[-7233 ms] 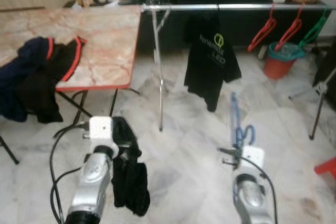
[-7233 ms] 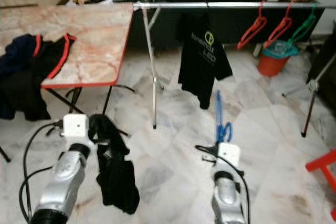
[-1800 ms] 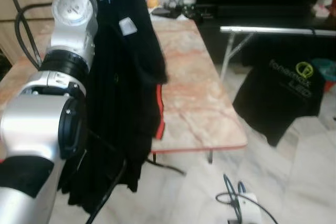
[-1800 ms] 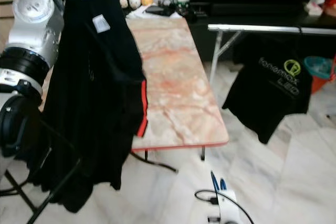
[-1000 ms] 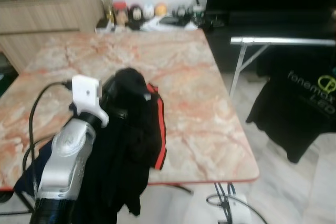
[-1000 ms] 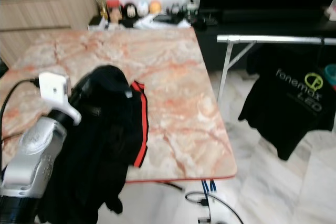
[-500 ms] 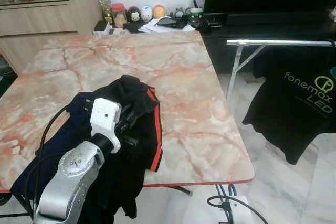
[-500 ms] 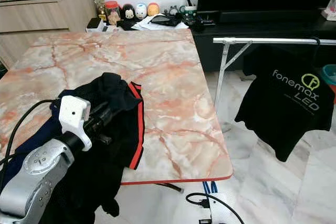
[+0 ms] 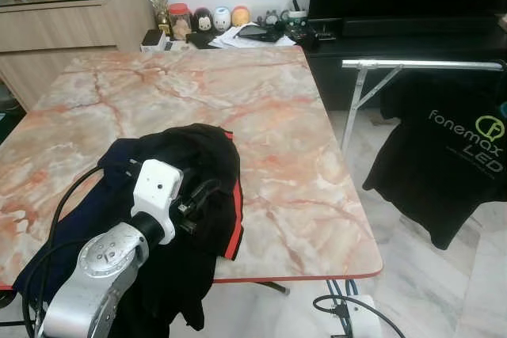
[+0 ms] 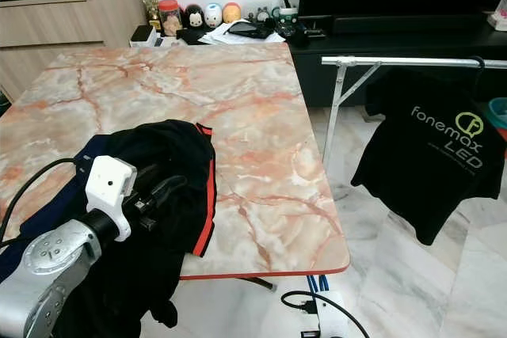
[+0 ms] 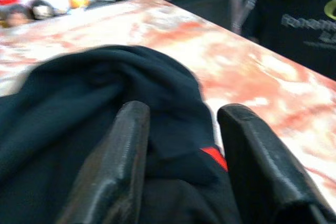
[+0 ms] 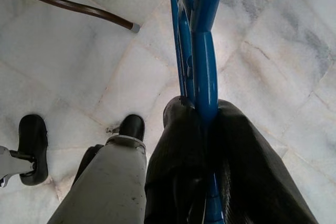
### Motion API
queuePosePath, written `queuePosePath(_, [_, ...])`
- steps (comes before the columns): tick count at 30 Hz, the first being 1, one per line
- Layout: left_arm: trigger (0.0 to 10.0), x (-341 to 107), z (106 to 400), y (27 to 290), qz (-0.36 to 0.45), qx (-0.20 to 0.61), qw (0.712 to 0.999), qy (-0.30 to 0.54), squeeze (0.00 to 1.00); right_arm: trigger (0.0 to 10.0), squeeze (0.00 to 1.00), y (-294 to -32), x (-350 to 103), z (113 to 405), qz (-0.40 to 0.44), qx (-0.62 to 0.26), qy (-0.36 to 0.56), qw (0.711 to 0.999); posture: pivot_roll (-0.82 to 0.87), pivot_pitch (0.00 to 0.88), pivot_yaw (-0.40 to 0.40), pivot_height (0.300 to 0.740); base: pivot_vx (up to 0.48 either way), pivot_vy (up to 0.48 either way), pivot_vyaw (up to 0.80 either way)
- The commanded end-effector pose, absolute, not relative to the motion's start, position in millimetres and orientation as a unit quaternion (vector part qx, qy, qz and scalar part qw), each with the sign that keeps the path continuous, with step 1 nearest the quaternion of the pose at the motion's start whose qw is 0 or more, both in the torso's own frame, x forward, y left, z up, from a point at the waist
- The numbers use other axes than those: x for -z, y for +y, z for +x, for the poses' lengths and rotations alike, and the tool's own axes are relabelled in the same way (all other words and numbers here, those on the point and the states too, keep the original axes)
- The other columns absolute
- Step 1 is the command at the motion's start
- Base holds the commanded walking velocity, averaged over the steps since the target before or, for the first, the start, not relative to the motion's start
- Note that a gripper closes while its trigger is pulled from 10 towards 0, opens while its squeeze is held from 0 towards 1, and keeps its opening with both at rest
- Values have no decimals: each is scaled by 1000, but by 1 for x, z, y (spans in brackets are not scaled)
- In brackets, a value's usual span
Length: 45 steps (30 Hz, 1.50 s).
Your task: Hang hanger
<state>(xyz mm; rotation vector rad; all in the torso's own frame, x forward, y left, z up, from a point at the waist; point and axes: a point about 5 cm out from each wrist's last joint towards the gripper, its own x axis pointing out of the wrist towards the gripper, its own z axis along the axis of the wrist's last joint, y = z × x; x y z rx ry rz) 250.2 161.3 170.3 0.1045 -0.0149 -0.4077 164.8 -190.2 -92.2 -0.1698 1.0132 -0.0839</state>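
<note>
Left gripper (image 11: pixel 181 145): its 2 black fingers are spread apart, just over the black garment with red trim (image 9: pixel 202 164); nothing is pinched between them

Black garment: it lies in a heap near the front left corner of the marble-pattern folding table (image 9: pixel 285 132), on top of a dark blue piece of clothing (image 9: pixel 87 211); part of it hangs down over the front edge

Right gripper (image 12: pixel 205 129): it is down low by the floor, below the table's front right corner; its 2 fingers are clamped tight on the blue hanger (image 12: pixel 202 35)

Blue hanger: it sticks out past the fingertips over the pale marble floor tiles (image 12: pixel 79 51); its top can be seen in the left eye view (image 9: pixel 342 290) under the table's front edge

Clothes rail (image 10: pixel 412 61): a silver bar to the right of the table, past its right edge

Black T-shirt (image 10: pixel 432 152): it hangs from the rail and has "fonemax LED" printed on it

Far edge of the table: small jars and figures (image 9: pixel 210 20) stand just behind it on a low unit
</note>
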Motion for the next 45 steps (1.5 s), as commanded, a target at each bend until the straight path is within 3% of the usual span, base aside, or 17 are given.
queuePosePath(1, [10000,-180,253,171,50,153,986,-44,1000,10000,0,-190,92,166,-83,37,481,872,111,0,-3,740,0,0,0])
queuePosePath(2, [10000,-180,253,171,50,153,986,-44,1000,10000,0,-190,92,166,-83,37,481,872,111,0,-3,740,0,0,0])
queuePosePath(3, [10000,-180,255,174,39,131,989,-53,898,10000,0,-190,92,166,-83,37,481,872,114,0,-5,740,0,0,0])
queuePosePath(4, [10000,-176,257,181,25,82,994,-61,0,10000,0,-190,92,165,-83,36,480,872,112,0,-7,740,0,0,0])
queuePosePath(8, [10000,-154,258,186,15,15,999,-43,0,10000,0,-190,91,167,-79,40,477,875,99,0,-7,740,0,0,0])
queuePosePath(20, [10000,-137,252,181,30,20,999,-31,0,10000,0,-191,90,168,-78,42,474,876,92,0,-11,740,-41,0,0])
queuePosePath(45, [10000,-143,255,179,34,33,998,-49,0,10000,0,-190,91,166,-78,43,477,875,89,0,-10,740,-21,0,0])
